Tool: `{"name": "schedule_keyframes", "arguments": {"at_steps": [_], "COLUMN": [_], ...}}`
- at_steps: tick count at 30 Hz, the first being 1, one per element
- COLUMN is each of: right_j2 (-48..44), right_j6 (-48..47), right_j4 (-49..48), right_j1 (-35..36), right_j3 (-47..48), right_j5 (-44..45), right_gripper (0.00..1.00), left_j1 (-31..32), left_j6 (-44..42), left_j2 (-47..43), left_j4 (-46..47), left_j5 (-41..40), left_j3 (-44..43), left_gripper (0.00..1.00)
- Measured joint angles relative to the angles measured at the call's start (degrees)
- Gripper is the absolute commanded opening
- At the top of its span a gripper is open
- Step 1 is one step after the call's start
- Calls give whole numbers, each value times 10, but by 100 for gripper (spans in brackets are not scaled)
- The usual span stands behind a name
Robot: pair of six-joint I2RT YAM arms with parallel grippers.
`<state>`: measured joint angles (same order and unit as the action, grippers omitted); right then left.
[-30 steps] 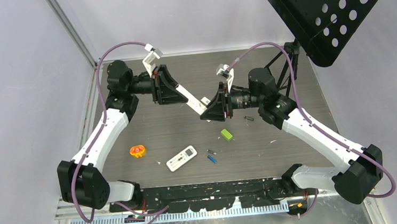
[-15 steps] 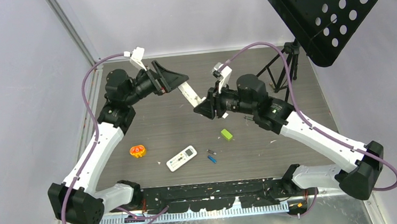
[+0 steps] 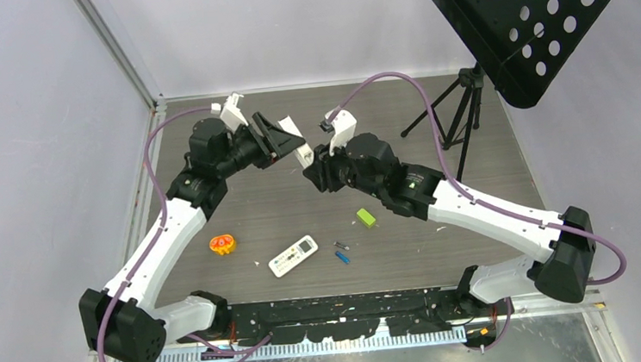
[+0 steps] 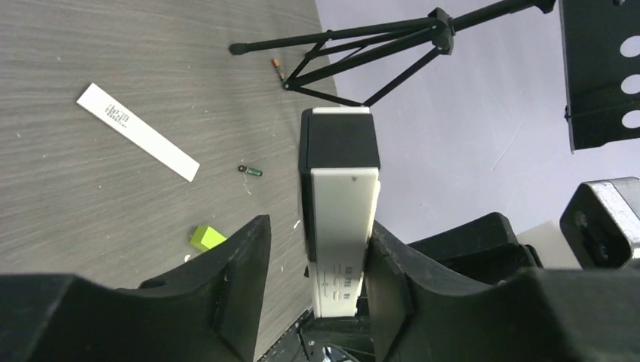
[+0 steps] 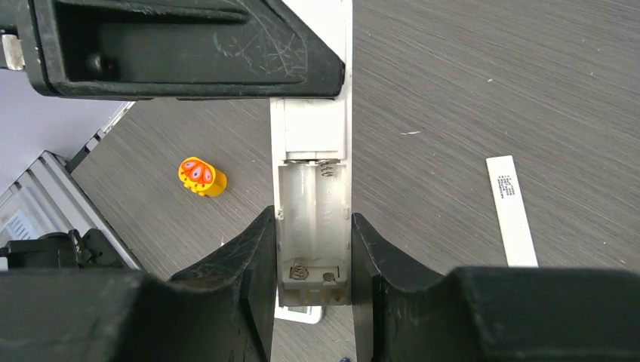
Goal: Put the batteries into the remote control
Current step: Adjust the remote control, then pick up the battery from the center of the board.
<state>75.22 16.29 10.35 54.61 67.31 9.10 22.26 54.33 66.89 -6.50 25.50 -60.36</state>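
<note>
A long white remote (image 3: 304, 154) hangs in the air between my two grippers. My right gripper (image 5: 311, 219) is shut on its sides, at the open battery bay (image 5: 313, 204), which is empty with its springs showing. My left gripper (image 4: 317, 226) stands around the remote's other end (image 4: 343, 219): the right finger touches it and the left finger (image 4: 245, 249) stands apart with table showing in the gap. A blue battery (image 3: 342, 257) and a greyish battery (image 3: 340, 246) lie at the table's front. A dark battery (image 4: 250, 170) lies farther back.
A second, smaller white remote (image 3: 293, 256) lies near the front. A green block (image 3: 366, 218) and an orange-yellow toy (image 3: 222, 244) lie on the table. A white strip (image 5: 512, 210) lies flat. A black tripod (image 3: 455, 118) carrying a perforated panel (image 3: 528, 9) stands back right.
Both arms have moved a little back and down. The remote has turned from a long slant to a steep, foreshortened one. My right gripper has moved left and farther back.
</note>
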Motion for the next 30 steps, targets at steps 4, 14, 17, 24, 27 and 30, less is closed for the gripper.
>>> {"name": "schedule_keyframes", "arguments": {"at_steps": [4, 14, 17, 24, 27, 30], "right_j2": [9, 3, -27, -107, -85, -38], "right_j6": [8, 66, 96, 156, 148, 127], "right_j4": [2, 49, 96, 183, 188, 183], "right_j1": [1, 1, 1, 0, 0, 0], "right_j3": [0, 7, 4, -62, -98, -127], "right_j5": [12, 14, 22, 68, 59, 47], "right_gripper": [24, 80, 73, 43, 43, 44], "left_j1": [2, 2, 2, 2, 2, 2], "left_j6": [10, -97, -149, -238, -263, -279], "left_j2": [0, 17, 17, 16, 13, -2], "left_j4": [0, -3, -6, -6, -3, -3], "left_j5": [-4, 6, 16, 62, 81, 72], "left_j3": [5, 18, 25, 40, 56, 77], "left_gripper": [1, 0, 0, 0, 0, 0]}}
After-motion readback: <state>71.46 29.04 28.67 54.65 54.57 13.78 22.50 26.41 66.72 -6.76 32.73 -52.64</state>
